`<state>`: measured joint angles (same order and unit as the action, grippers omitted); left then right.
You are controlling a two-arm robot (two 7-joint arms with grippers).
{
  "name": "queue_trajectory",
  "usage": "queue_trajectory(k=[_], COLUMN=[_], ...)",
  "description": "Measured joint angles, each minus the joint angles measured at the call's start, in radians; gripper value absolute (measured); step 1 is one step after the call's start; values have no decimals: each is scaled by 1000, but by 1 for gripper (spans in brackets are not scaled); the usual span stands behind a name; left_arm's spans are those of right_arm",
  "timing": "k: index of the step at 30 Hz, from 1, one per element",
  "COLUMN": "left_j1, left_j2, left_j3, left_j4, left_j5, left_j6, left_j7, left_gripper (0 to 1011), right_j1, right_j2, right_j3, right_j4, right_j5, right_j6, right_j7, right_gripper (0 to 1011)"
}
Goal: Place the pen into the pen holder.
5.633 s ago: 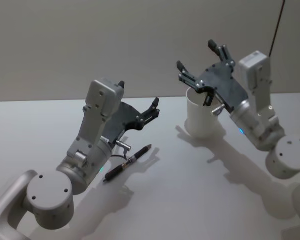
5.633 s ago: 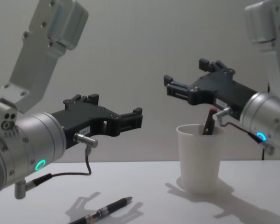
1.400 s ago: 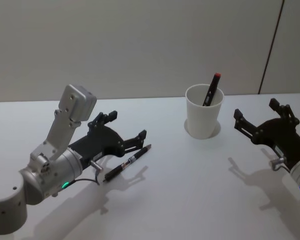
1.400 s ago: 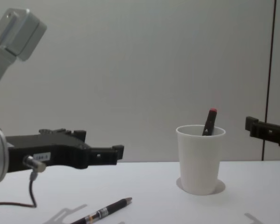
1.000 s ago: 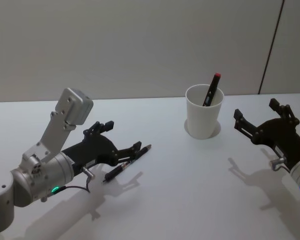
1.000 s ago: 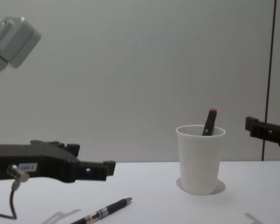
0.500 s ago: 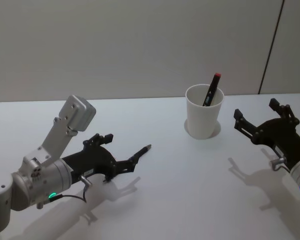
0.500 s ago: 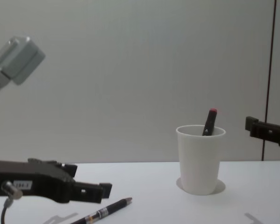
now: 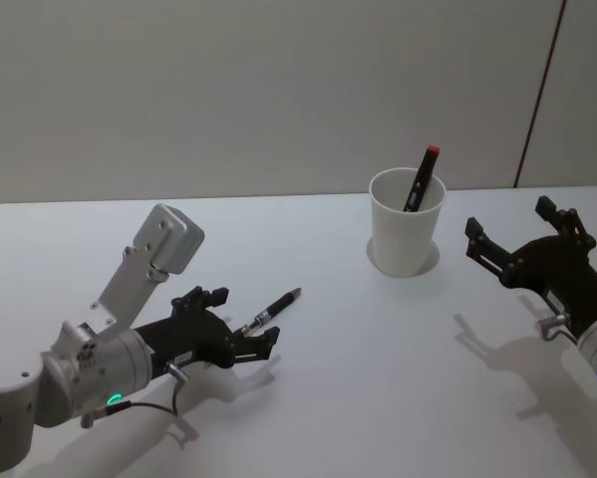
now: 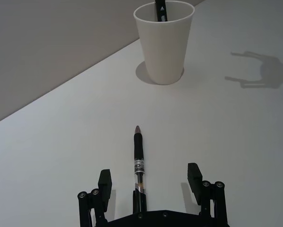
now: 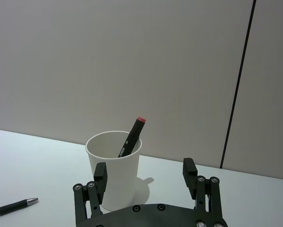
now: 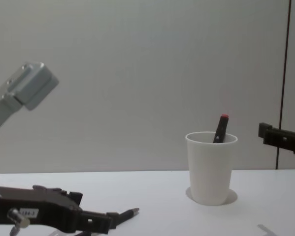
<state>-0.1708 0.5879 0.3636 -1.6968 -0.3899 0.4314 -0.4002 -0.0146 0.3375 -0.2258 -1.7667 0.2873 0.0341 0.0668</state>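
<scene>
Pen, slim black plastic, lies untouched inside the wide-spread left claw; an off-centre close could roll it away. Right claw, also wide, idles near the tapered white paper cup.

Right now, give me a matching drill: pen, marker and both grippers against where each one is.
1 pen
2 marker
3 left gripper
4 right gripper

A leaning inside the cup
B lying flat on the table
C jaws open, apart from the cup, on its right
D jaws open, low on either side of the pen

Pairs: 1-B, 2-A, 3-D, 4-C
</scene>
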Motion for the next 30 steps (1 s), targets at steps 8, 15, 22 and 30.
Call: queue_trajectory(k=[8,15,22,30], left_j1=[-11,-18,-26,-35], left_j2=[-14,-22,-29,-35], left_j3=[7,10,13,13], left_j4=[22,39,54,69], left_j5=[12,20,27,28], left_j6=[23,41,61,83], left_j7=[6,10,10,8], left_gripper=[1001,1001,1001,1001], right_j1=[0,0,0,0], right_j2=[0,0,0,0], right_j3=[0,0,0,0], right_j4=[0,0,0,0], right_j5=[0,0,0,0], right_j6=[0,0,0,0], right_j7=[0,0,0,0], right_gripper=[1002,1002,1001,1001])
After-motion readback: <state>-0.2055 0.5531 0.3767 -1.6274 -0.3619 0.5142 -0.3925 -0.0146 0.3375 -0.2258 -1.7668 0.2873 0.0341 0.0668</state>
